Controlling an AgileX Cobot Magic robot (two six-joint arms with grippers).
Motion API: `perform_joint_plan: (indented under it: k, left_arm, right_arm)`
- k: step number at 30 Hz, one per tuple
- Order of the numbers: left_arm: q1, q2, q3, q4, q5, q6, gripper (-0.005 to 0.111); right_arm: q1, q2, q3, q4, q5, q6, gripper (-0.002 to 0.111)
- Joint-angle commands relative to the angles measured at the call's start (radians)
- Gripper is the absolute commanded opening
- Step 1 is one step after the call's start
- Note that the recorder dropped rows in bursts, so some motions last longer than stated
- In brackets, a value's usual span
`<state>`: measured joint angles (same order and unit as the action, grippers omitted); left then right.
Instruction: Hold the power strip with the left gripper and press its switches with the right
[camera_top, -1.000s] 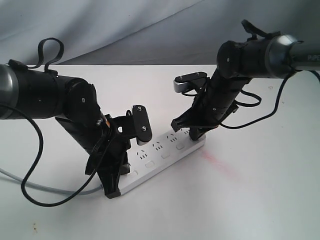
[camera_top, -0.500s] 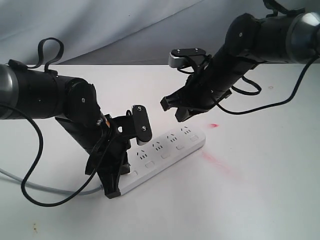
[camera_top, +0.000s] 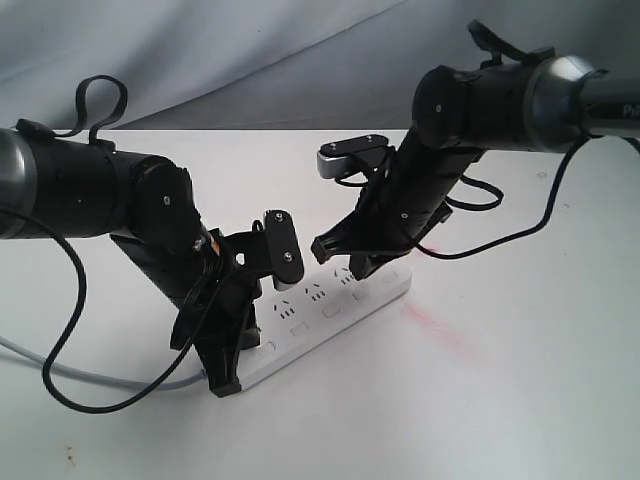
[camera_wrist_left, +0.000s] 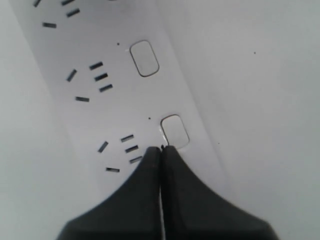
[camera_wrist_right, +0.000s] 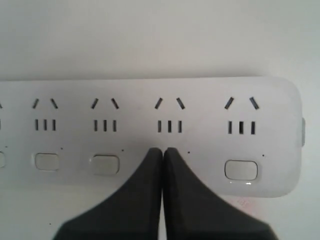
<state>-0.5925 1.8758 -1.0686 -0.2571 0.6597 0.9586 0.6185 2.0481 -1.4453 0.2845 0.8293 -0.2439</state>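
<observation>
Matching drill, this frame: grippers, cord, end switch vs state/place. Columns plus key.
1 left gripper
2 right gripper
3 grey cord
4 end switch

A trails toward the exterior view's left edge
B shut, at the second socket group from the rounded end
C uncovered, last on the power strip
D shut, beside a switch at the cord end

Pairs: 1-D, 2-B, 3-A, 4-C

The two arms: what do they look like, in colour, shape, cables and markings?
Both arms are black with thick round joints and loose black cables. The left arm has a small orange mark near its wrist. The right arm wears a grey sleeve with white letters, cut off by the frame, and carries a silver-grey wrist block.
</observation>
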Motion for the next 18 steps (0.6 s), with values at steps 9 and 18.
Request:
perform_joint_plan:
  k: [9, 18]
  left_arm:
    - [-0.006, -0.001, -0.008, 0.004, 0.003, -0.013, 0.0]
    - [-0.006, -0.001, -0.008, 0.004, 0.003, -0.013, 0.0]
  right_arm:
    - [0.002, 0.05, 0.001, -0.011, 0.006, 0.006, 0.0]
    - [0.002, 0.089, 0.001, -0.018, 0.014, 0.006, 0.0]
